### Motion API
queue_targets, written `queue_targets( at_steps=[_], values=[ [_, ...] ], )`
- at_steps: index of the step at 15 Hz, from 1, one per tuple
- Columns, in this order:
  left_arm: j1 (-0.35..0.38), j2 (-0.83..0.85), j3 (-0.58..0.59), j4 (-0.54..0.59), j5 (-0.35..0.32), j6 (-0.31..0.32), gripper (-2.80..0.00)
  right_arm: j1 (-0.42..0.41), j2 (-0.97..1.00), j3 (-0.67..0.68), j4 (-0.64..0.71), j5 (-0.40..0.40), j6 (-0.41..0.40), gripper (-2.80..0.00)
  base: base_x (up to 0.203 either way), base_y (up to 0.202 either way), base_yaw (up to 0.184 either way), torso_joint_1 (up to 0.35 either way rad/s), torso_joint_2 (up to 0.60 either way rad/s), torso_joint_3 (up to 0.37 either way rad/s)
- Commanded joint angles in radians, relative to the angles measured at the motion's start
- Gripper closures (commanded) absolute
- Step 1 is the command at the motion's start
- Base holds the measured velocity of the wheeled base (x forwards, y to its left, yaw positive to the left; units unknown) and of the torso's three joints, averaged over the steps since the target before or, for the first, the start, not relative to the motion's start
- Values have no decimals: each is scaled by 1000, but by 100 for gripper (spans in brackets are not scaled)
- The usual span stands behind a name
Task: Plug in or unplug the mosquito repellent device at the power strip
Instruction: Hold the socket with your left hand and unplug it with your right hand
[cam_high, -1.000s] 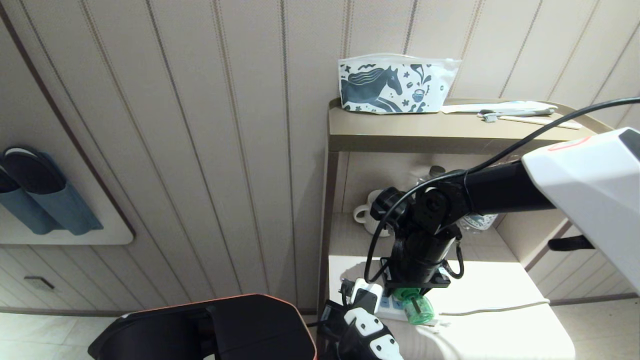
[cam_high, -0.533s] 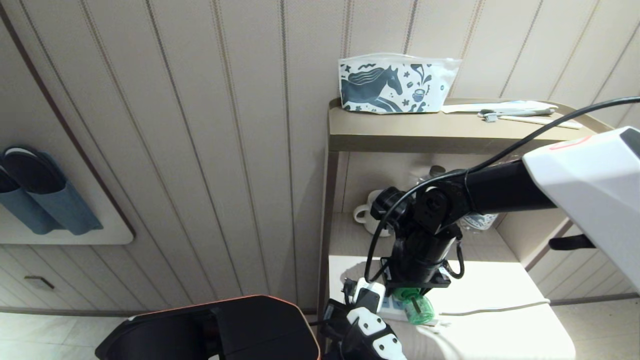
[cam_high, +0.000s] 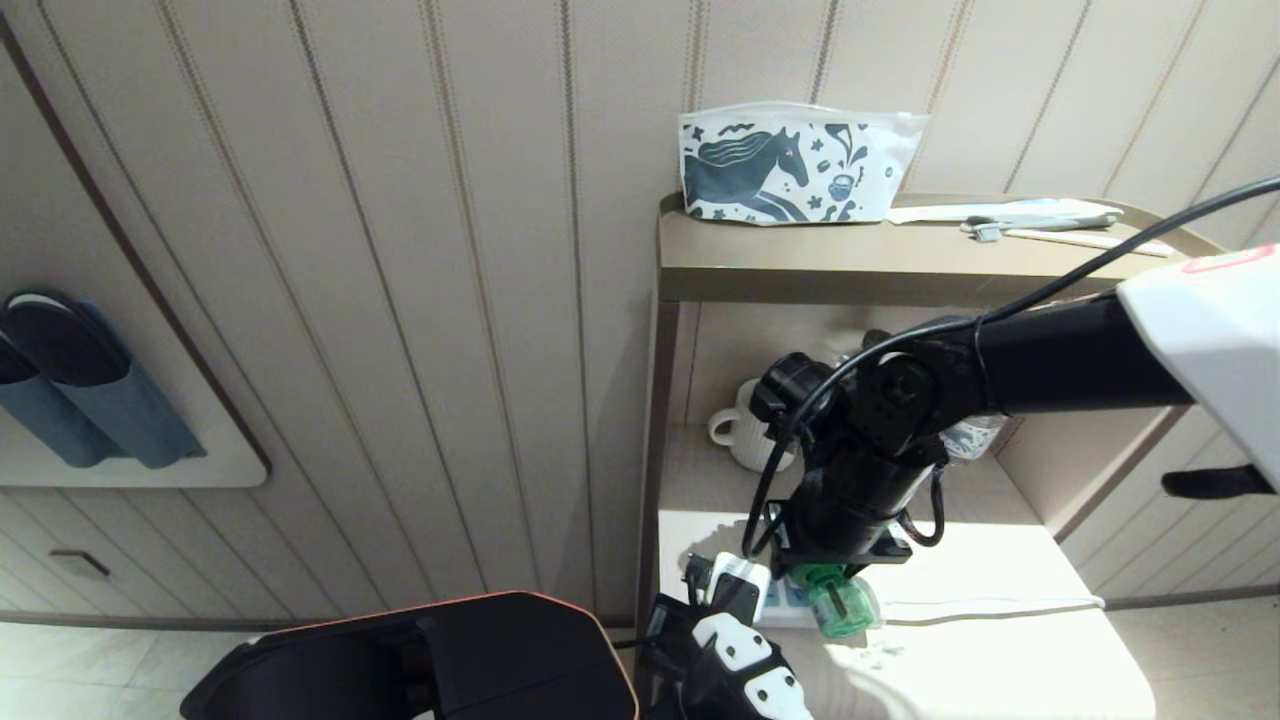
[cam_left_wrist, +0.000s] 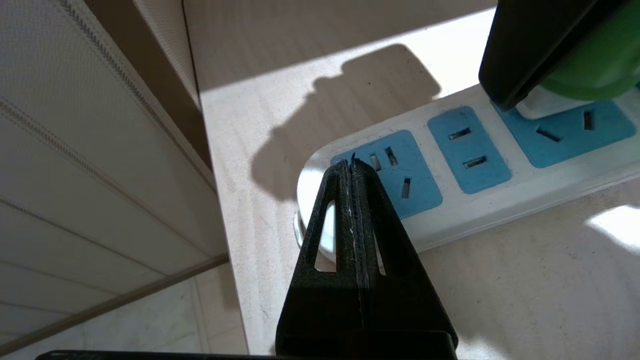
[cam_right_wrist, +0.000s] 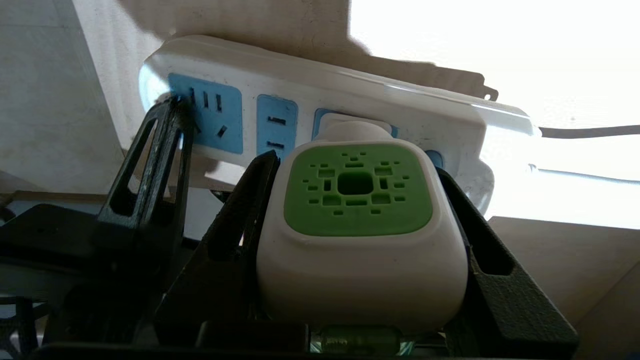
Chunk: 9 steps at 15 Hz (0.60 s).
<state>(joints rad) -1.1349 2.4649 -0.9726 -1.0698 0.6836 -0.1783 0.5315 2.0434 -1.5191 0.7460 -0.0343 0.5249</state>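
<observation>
1. White-and-green plastic: the mosquito repellent device (cam_right_wrist: 357, 235) has a rounded white head with a perforated green top panel. In the head view its translucent green bottle (cam_high: 838, 606) projects from under the gripper.

2. Location: the device sits between the two black fingers of the right gripper (cam_right_wrist: 357, 240), which clasp its white sides. Its plug end meets a light-blue socket face of the power strip (cam_right_wrist: 310, 107), directly ahead of this gripper. Whether the pins are fully seated cannot be told.

3. Power strip: long, white, with light-blue socket faces, lying on the lower shelf (cam_high: 1000, 590). Its white cord (cam_high: 1000, 603) trails off on the far side from the left gripper.

4. Left gripper (cam_left_wrist: 352, 167): fingers pressed flat together, holding nothing. The tip rests at the strip's end socket, two socket faces along from the device, apparently pinning the strip.

5. Risk, judged: if the pull or push runs off the socket's axis, the pins may bind or bend.

6. Risk, judged: the narrow closed tip has little purchase, so the strip could lift or slide with the device.

7. Risk, judged: the smooth rounded head may slip from the fingers under force.

8. Beyond the right gripper, a white mug (cam_high: 740, 435) stands at the back of the same shelf.
</observation>
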Motion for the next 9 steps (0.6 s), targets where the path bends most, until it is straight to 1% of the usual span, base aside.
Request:
queue_targets(
  at_steps=[1,4,7,9],
  values=[
    [0,3,2,-2,2,-1,0,13,-28,2,3,-10,3,0,0,0,0,0,0,0],
    [0,2,2,-4,2,-1,0,47,-2,1,1,-34,3,0,0,0,0,0,0,0],
    [0,-1,3,-4,4,-2,0,82,39,-3,0,-114,1,0,0,0,0,0,0,0],
    [-1,-4,5,-6,4,-3,0,109,66,-10,0,-152,0,0,0,0,0,0,0,0]
  ],
)
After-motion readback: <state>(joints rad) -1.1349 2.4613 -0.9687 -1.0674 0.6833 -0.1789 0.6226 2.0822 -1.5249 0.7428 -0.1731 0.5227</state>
